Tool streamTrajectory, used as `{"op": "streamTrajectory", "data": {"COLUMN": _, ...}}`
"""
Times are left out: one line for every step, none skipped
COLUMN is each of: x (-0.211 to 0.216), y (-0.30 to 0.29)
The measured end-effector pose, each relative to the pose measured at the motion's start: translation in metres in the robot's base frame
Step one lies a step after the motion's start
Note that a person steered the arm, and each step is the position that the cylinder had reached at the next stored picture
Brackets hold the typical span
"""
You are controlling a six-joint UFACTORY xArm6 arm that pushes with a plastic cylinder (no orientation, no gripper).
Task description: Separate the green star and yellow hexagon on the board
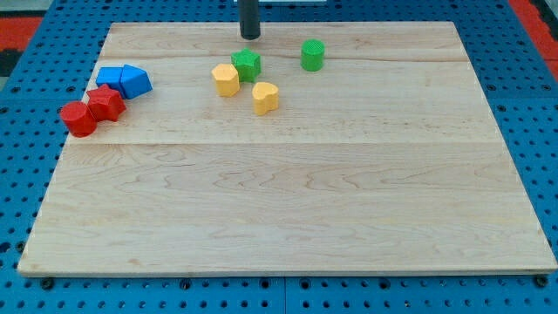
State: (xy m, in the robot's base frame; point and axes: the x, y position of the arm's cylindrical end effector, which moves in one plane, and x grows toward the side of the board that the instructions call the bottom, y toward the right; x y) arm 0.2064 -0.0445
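Note:
The green star (247,64) lies near the view's top, left of centre, on the wooden board (288,201). The yellow hexagon (225,79) sits just to its lower left, touching it or nearly so. My tip (250,36) is at the board's top edge, straight above the green star in the view, a short gap from it. The rod is dark and upright.
A second yellow block (266,97) lies below right of the star. A green cylinder (313,54) stands to the star's right. Two blue blocks (124,80) and two red blocks (92,110) cluster at the board's left edge.

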Motion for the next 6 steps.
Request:
{"op": "streamTrajectory", "data": {"x": -0.008, "y": 0.001}}
{"op": "streamTrajectory", "data": {"x": -0.008, "y": 0.001}}
{"op": "streamTrajectory", "data": {"x": 0.003, "y": 0.003}}
{"op": "streamTrajectory", "data": {"x": 0.018, "y": 0.006}}
{"op": "streamTrajectory", "data": {"x": 0.018, "y": 0.006}}
{"op": "streamTrajectory", "data": {"x": 0.047, "y": -0.006}}
